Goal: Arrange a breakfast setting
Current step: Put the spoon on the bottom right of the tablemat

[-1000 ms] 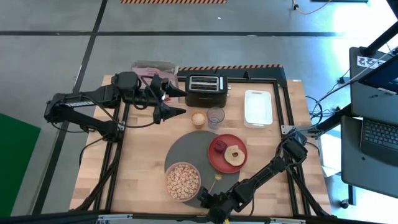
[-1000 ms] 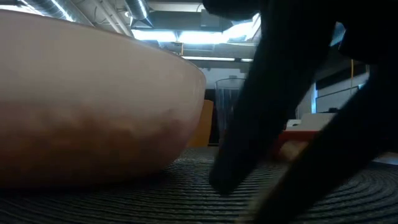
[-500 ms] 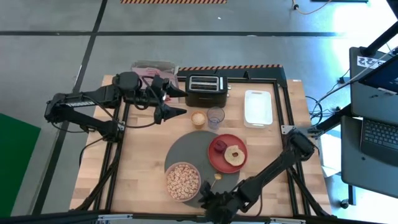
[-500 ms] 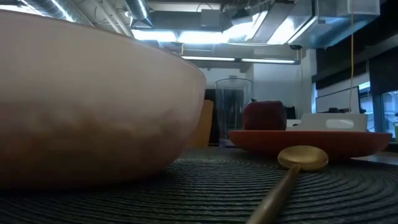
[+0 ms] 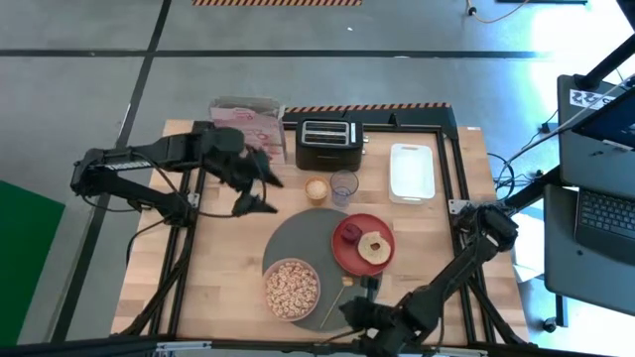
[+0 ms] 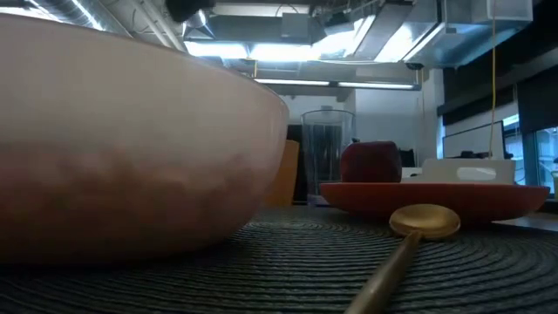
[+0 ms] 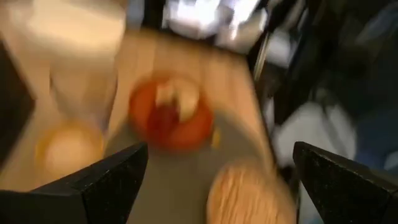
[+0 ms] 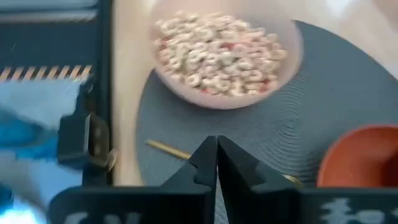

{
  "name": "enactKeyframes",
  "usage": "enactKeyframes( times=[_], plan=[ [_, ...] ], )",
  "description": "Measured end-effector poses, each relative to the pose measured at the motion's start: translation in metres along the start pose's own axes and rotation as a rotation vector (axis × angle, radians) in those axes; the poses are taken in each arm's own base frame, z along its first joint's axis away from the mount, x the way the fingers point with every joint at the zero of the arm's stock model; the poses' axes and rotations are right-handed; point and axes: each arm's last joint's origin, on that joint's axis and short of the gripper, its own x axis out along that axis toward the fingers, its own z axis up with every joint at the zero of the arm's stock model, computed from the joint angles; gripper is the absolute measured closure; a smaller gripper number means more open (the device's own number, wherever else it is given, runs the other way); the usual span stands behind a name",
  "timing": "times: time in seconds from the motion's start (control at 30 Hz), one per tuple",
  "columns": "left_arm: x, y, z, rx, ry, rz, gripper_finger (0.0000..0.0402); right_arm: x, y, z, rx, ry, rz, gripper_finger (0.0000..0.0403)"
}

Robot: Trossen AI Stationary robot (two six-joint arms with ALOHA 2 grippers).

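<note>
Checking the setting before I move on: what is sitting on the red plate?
On the red plate lie a bagel half and a small dark-red fruit. Whatever lies beneath them is covered.

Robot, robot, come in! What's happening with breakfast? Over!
Right gripper shut, empty, at the table's near edge. Left gripper open, above the table's far left. Spoon lies on mat between bowl and plate. Nothing in the way.

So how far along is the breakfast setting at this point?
Mostly done, it seems: the mat carries the bowl of cereal and the red plate with bagel half and fruit. The spoon lies between bowl and plate. Nothing is in hand: the right gripper is shut and empty at the near edge; the left gripper hangs open. Left: perhaps the glass by the toaster.
</note>
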Motion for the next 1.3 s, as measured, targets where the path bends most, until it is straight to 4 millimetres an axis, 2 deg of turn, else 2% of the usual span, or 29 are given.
enactKeyframes(
  times=[0.2,0.33,0.47,0.6,0.8,1.03,1.3],
  plan=[
    [0.026,0.026,-0.051,0.05,0.243,-0.024,0.0005,-0.001,-0.004,-0.009,0.166,-0.022,-0.089,0.0372],
    [0.053,0.05,-0.085,0.038,0.233,-0.143,0.0005,0.005,-0.006,-0.017,0.226,-0.014,-0.095,0.0386],
    [0.073,0.072,-0.117,-0.008,0.203,-0.134,0.0005,0.012,-0.008,-0.027,0.339,-0.029,-0.092,0.0398],
    [0.091,0.086,-0.145,-0.024,0.219,-0.129,0.0005,0.017,-0.007,-0.031,0.403,-0.055,-0.068,0.0388],
    [0.116,0.092,-0.168,0.044,0.255,-0.136,0.0005,0.021,-0.007,-0.029,0.444,-0.078,-0.037,0.0383],
    [0.149,0.095,-0.189,0.226,0.309,-0.134,0.0005,0.022,-0.007,-0.029,0.468,-0.083,-0.041,0.0398],
    [0.173,0.109,-0.21,0.38,0.365,-0.029,0.0005,0.022,-0.008,-0.03,0.536,-0.079,-0.044,0.0383]
  ],
)
